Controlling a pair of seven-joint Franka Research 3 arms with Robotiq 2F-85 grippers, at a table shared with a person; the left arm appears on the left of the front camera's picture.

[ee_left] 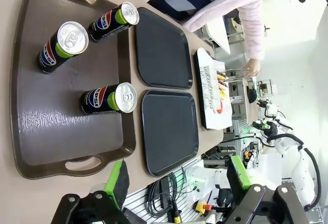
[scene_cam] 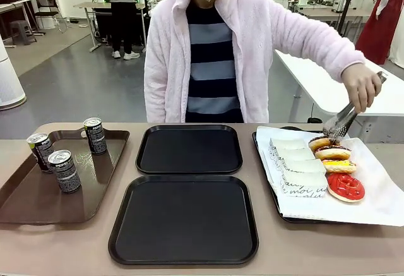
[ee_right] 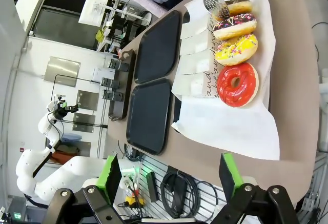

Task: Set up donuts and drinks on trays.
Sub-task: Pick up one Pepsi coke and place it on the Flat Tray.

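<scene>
Several donuts lie in a row on a paper-lined tray at the right, from a red-iced one [scene_cam: 346, 186] [ee_right: 237, 84] nearest me to a chocolate-topped one [scene_cam: 320, 142] farthest. The person's hand [scene_cam: 361, 86] holds metal tongs [scene_cam: 341, 121] at that farthest donut. Three dark cans [scene_cam: 95, 136] [scene_cam: 40, 151] [scene_cam: 64, 170] stand on the brown tray at the left. Two black trays, one far [scene_cam: 189, 149] and one near [scene_cam: 184, 218], lie bare in the middle. My left gripper [ee_left: 177, 183] hangs open high, clear of the brown tray. My right gripper [ee_right: 169, 175] is open, clear of the donut tray's near edge.
The long brown tray [scene_cam: 25, 197] has handles at both ends. White paper [scene_cam: 379, 200] spreads over the right tray and past its rim. The person stands at the far side, behind the black trays. Tan tabletop [scene_cam: 57, 244] shows along the front edge.
</scene>
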